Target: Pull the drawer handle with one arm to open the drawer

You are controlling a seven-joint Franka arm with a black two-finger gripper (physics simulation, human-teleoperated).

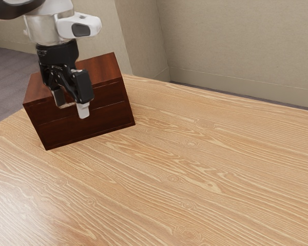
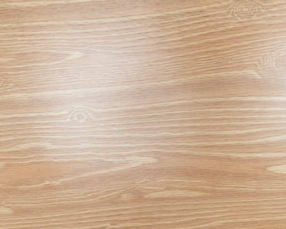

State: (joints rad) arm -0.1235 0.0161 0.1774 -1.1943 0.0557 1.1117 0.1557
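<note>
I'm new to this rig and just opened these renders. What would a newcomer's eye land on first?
The dark reddish-brown drawer box stands out first, at the exterior view's upper left on the pale wood-grain table. Next is the black gripper, which hangs close in front of the box's face, under the arm's white wrist. In the wrist view, the table's swirling grain catches the eye.

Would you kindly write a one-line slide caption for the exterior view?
Franka arm's open gripper poised at the front of a dark wooden drawer box on a light wood-grain table.
</note>
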